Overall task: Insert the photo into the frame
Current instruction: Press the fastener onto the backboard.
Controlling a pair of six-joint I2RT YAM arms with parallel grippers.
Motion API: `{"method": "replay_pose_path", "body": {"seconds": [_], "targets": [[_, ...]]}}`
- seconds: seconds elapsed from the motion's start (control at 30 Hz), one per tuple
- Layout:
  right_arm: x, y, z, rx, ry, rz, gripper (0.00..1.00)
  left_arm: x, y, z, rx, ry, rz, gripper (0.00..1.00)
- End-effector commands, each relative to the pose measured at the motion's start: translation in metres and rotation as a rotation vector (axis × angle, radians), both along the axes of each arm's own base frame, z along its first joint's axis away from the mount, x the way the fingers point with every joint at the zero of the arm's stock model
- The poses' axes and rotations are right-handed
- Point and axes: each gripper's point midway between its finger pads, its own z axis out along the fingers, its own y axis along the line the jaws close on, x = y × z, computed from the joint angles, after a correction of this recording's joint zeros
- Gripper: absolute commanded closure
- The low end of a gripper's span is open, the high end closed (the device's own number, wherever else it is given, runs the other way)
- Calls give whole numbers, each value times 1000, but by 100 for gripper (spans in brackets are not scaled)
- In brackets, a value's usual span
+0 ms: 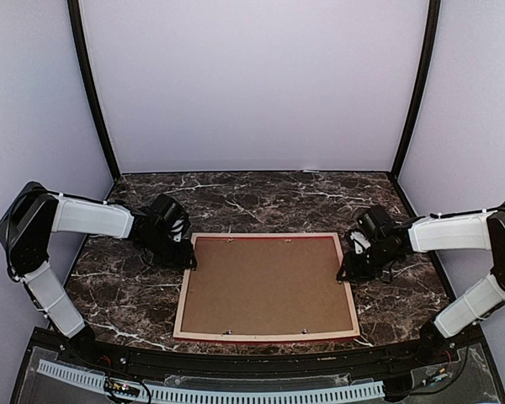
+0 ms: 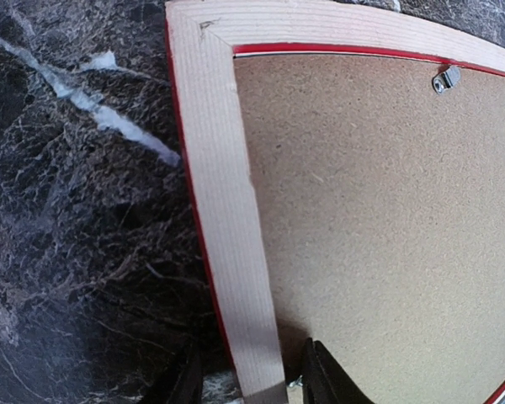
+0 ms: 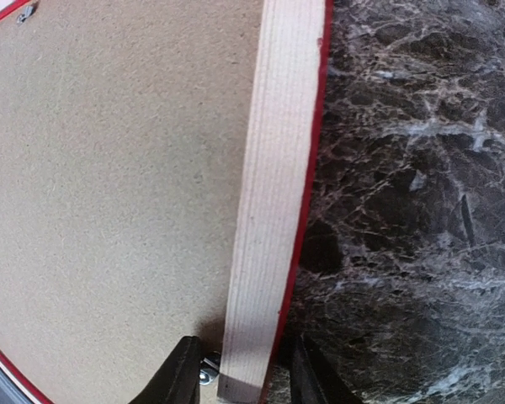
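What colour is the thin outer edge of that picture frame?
Red, running along the frame; clearest in the right wrist view.

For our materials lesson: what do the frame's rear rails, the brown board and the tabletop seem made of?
Frame rails: pale bare wood, straight grain, red-painted edge. Brown board: likely fibreboard, matte, speckled. Tabletop: dark white-veined marble look, maybe laminate.

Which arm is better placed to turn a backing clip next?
Right, probably: the right hand straddles the frame's rail, with a clip between its fingers.
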Motion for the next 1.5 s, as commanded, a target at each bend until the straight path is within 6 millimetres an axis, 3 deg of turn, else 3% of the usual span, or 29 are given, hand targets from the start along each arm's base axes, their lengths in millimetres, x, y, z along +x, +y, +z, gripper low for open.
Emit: {"method": "replay_pose_path", "body": {"seconds": [0.0, 0.67, 0.9, 1.07, 1.23, 1.47], "targets": [[-15, -6, -14, -65, 56, 17, 65, -7, 3, 7, 22, 13, -11, 57], [-20, -5, -8, -22, 67, -22, 82, -10, 6, 7, 26, 17, 0, 57], [-6, 7, 10, 68, 28, -26, 63, -6, 4, 14, 12, -5, 6, 56], [2, 3, 5, 38, 22, -16, 62, -1, 2, 23, 3, -31, 0, 44], [11, -4, -3, -16, 13, 2, 72, 13, -3, 43, 3, -109, -35, 29], [23, 2, -3, -25, -8, 48, 81, 45, -11, 67, 42, -224, -81, 20]]}}
